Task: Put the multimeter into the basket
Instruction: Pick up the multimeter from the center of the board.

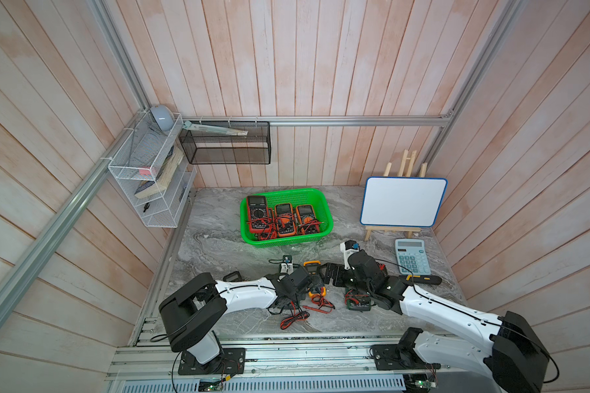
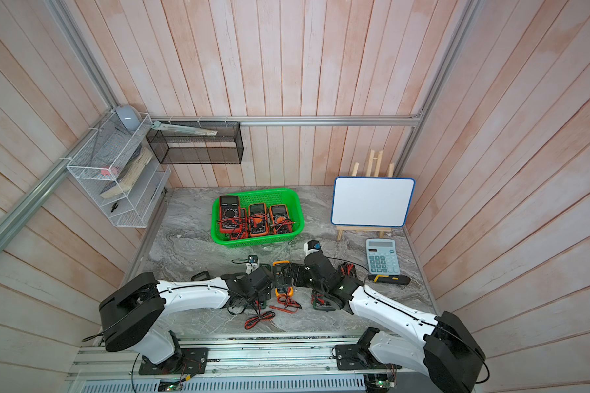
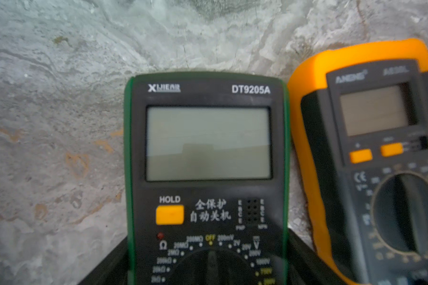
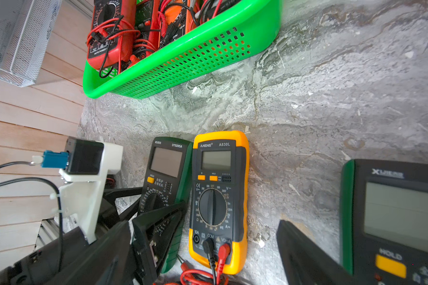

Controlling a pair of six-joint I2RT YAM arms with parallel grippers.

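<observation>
- Nearest us, red and black leads [image 1: 293,320] sprawl on the table [image 1: 218,245].
- Under the right arm we see a second green meter [image 4: 393,217], lying face up.
- The left gripper [image 3: 208,246] is down over the green meter [image 3: 208,145], with its jaws set one along each long edge. We cannot tell whether they press on it or only flank it.
- The green meter lies flat on the table, face up and outside the basket, just beside the yellow meter [image 4: 218,197].
- The right gripper [image 1: 332,275] sits on the yellow meter's other side, its jaws wide apart with nothing held.
- Off to the right, a calculator [image 1: 412,256] lies flat.
- Beyond the grippers, well apart from them, we find the basket [image 1: 286,196]. Four meters [image 1: 284,219] lie inside it, their leads piled over them.
- Right of the basket, a whiteboard [image 1: 403,206] leans on a wooden easel.
</observation>
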